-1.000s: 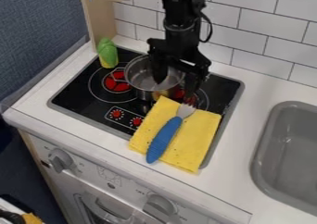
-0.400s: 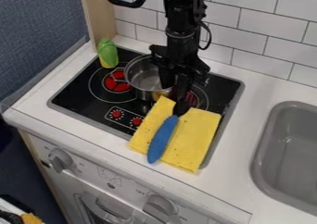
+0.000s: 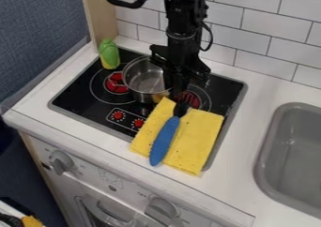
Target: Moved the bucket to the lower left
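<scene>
The bucket is a metal pot point(image 3: 148, 83) on the black stovetop, left of and partly behind the gripper point(image 3: 175, 86). My gripper hangs down at the pot's right side, shut on its rim, with one finger on the inner side and the other outside. The arm and fingers hide the right part of the rim. The outer finger's dark tip is just above the head of the blue-handled fork in view, leaving its tines showing.
A yellow cloth point(image 3: 197, 139) lies over the stove's front right, with the fork's blue handle point(image 3: 164, 141) on it. A green and yellow corn toy point(image 3: 109, 55) stands at the back left. The grey sink point(image 3: 294, 155) is at right.
The gripper has come down and toward the front, and its fingers have drawn together at the pot's rim. The pot has shifted slightly left.
</scene>
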`<act>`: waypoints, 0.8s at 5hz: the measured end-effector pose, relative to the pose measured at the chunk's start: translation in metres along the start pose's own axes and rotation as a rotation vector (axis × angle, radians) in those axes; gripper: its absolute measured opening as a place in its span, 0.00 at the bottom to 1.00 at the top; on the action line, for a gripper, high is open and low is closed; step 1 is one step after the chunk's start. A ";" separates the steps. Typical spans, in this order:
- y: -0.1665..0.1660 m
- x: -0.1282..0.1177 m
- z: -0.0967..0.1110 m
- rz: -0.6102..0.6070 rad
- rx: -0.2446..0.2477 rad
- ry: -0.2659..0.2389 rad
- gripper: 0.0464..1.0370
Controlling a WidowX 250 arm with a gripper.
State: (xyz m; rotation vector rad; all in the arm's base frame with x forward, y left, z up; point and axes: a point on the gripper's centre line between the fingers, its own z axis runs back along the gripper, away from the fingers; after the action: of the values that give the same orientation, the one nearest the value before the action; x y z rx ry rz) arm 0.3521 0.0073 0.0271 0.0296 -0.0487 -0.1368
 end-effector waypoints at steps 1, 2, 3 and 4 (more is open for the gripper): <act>0.006 0.002 0.029 0.036 -0.038 -0.069 0.03; 0.010 -0.001 0.073 0.064 -0.078 -0.178 0.02; 0.023 -0.039 0.095 0.088 -0.068 -0.206 0.02; 0.041 -0.079 0.082 0.138 -0.053 -0.154 0.02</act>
State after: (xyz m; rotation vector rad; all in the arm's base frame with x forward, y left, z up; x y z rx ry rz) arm 0.2756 0.0564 0.1068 -0.0377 -0.2003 -0.0022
